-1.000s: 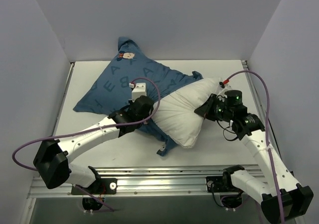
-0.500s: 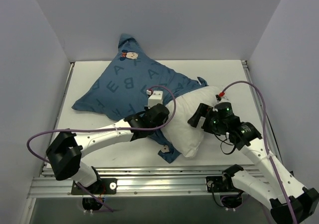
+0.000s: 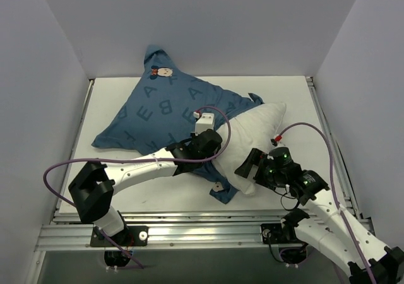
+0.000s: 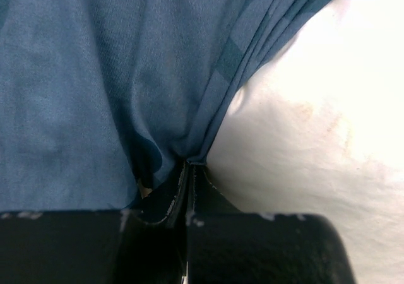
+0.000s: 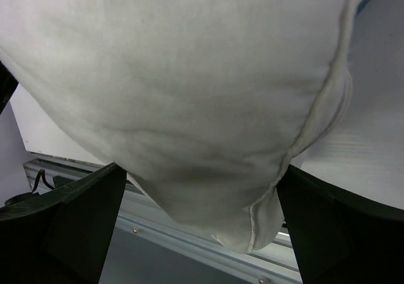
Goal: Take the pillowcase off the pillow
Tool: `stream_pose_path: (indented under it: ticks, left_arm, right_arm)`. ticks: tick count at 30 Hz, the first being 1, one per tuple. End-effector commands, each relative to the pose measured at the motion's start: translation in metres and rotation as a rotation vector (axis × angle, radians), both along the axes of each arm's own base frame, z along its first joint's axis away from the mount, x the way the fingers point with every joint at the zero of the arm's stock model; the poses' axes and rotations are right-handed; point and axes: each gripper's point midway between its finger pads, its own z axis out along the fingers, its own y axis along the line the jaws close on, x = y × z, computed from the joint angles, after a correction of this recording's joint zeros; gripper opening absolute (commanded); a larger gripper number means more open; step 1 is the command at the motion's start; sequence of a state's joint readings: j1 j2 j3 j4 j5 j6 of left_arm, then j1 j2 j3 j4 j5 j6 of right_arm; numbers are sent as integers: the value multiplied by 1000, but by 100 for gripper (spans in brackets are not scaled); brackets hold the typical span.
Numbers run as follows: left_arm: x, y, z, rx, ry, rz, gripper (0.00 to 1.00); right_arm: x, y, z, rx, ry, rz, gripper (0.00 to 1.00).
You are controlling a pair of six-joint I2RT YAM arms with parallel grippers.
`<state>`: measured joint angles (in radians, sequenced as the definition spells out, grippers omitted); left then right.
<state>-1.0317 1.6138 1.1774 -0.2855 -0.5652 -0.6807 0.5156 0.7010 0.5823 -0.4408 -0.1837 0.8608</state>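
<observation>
The dark-blue pillowcase (image 3: 158,107) lies spread over the table's left and back, a mouse face at its far corner. The white pillow (image 3: 255,127) sticks out of it to the right, and its near corner is close to the table's front edge. My left gripper (image 3: 211,153) is at the case's opening, shut on a bunched fold of the blue pillowcase (image 4: 158,76) right beside the pillow (image 4: 315,126). My right gripper (image 3: 248,168) stands open at the pillow's near corner. Its two black fingers (image 5: 76,214) flank the pillow's seamed white corner (image 5: 208,139) without squeezing it.
A metal rail (image 3: 208,224) runs along the near edge of the white table (image 3: 297,94), below the pillow's corner. Grey walls close in the left, back and right. Purple cables (image 3: 315,132) loop above both arms.
My right gripper has opened and slid nearer along the pillow to its front corner. The left gripper, still shut on the case, moved right and nearer, and the pillow shifted toward the front edge.
</observation>
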Motion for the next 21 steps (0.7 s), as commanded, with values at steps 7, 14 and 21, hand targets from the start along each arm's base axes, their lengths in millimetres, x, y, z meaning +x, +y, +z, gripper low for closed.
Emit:
stream_pose_path:
  ticks: [7,14,21]
  left_arm:
    - [-13,-13,-8,-50,54,-43,2]
    - [-19,10,-15,-6,62,-9,2]
    - [-29,58,-9,127,55,63,2]
  right_arm:
    - [36,41,-11,107,-83,32,87]
    - [82,75,62,121,-256,113,0]
    - [127,74,202,101,-531,70,0]
